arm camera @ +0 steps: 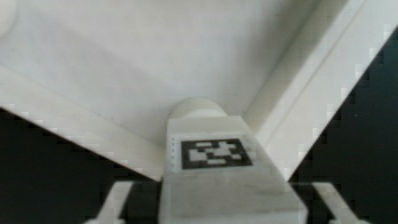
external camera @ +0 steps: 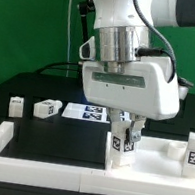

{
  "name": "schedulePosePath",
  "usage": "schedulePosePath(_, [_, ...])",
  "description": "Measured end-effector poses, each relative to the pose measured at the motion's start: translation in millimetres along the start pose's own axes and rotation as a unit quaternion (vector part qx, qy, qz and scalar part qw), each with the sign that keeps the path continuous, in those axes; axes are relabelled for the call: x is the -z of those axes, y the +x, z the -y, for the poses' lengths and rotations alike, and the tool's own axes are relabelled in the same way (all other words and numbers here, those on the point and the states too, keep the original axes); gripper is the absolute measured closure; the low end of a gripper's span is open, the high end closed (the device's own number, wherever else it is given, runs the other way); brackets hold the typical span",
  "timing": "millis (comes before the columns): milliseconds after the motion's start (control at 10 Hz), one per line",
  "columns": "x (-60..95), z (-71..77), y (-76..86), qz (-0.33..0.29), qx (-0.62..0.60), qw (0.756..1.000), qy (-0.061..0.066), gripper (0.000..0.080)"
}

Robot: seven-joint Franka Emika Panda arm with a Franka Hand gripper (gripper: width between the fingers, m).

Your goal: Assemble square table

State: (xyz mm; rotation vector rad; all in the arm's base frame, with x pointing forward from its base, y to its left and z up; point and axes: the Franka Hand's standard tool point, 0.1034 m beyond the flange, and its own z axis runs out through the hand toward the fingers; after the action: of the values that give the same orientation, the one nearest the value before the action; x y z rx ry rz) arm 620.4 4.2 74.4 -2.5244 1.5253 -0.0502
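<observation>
From outside, my wrist housing covers most of my claw (external camera: pixel 128 128), so only its tips show there. My arm also blocks part of the marker board (external camera: pixel 88 111) behind it. The wrist view cuts my fingers (arm camera: pixel 118 198) off at the frame edge and blurs the rest. In that view I can see the far end of the leg (external camera: pixel 123 150). I cannot tell whether it sits in a corner socket or only meets the surface.

The leg stands upright with its long axis vertical. In the exterior view its tag faces the camera. It is at the end of the tabletop (external camera: pixel 163 154) on the exterior view's left, just behind the front rail (external camera: pixel 45 164). In the wrist view the tabletop's raised rim runs diagonally past the leg.

My claw is closed on this leg, with one finger on each side of it near the top. My arm comes down from above, with the wrist tilted a little off vertical and the claw pointing at the table (external camera: pixel 50 131).

Two loose legs (external camera: pixel 16 105) lie on the table at the exterior view's left, well apart from me. Another tagged white piece (external camera: pixel 193 152) is cut off at the exterior view's right edge, and I cannot make out what it is.
</observation>
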Motion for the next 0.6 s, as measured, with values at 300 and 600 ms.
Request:
schedulePosePath(300, [-2.2,2.7,-2.2,0.01,-0.193,0.981,0.002,0.0507])
schedulePosePath(600, [-2.7,3.1,-3.6,0.01,-0.172,0.985,0.002,0.0291])
